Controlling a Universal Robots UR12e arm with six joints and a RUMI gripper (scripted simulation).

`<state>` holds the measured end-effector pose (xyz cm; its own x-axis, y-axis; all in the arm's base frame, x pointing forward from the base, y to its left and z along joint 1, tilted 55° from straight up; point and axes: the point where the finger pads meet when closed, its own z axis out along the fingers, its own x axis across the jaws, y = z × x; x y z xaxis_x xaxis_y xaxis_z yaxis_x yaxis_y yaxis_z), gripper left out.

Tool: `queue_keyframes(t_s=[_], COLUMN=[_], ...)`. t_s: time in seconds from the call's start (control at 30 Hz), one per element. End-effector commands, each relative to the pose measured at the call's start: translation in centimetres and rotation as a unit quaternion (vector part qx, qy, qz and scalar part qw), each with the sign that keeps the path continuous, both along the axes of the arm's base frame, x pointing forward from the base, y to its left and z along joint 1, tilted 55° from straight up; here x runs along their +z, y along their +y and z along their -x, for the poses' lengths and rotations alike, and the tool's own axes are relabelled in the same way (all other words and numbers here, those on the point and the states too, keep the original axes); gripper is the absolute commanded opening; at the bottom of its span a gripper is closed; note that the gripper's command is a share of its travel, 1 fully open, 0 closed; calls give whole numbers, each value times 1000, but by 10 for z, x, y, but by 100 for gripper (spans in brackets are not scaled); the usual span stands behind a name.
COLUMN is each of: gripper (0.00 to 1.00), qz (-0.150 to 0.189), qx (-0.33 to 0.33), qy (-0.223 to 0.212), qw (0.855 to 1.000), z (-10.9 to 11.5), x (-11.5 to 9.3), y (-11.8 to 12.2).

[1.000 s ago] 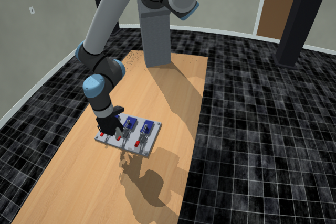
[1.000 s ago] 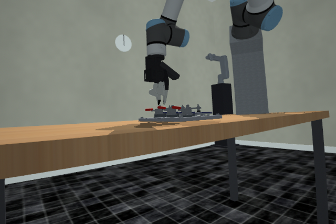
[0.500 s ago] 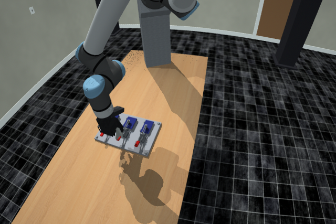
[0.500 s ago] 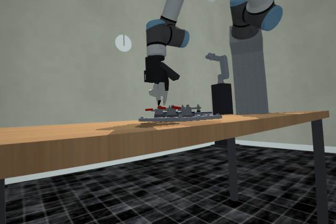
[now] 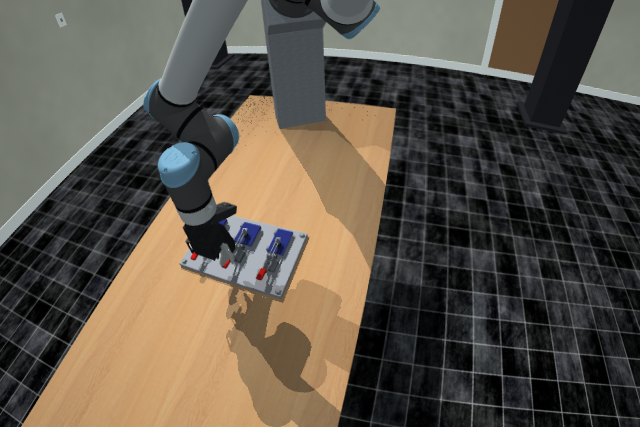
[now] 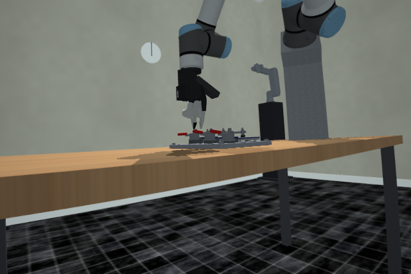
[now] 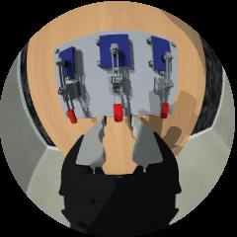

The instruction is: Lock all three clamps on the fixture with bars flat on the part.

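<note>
A long wooden table (image 5: pixel 155 339) on dark legs (image 6: pixel 284 205) stands over a black floor (image 5: pixel 491 257) of mottled tiles lined in pale grout. Grey-green walls (image 6: pixel 72 65) meet it at a pale skirting board (image 5: pixel 67 169). At 11 o'clock in the top view a small wall plate (image 5: pixel 61 19) is fixed; a round white clock (image 6: pixel 151 52) hangs in the exterior view. At 1 o'clock a brown door (image 5: pixel 537 3) sits in a pale frame, a tall black column (image 5: pixel 568 45) just beside it. Light casts soft shadows across the tabletop toward 5 o'clock.
</note>
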<state>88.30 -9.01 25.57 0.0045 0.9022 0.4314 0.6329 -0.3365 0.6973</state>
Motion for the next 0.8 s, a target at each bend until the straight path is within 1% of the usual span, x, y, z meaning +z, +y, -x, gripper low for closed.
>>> queue_keyframes(t_s=[0.0, 0.43, 0.77], gripper=[28, 28, 28], qz=[0, 0, 0], qx=[0, 0, 0], qy=[0, 0, 0], qw=[1000, 1000, 1000], z=[0, -1, -16], x=[1, 0, -11], y=[0, 0, 5])
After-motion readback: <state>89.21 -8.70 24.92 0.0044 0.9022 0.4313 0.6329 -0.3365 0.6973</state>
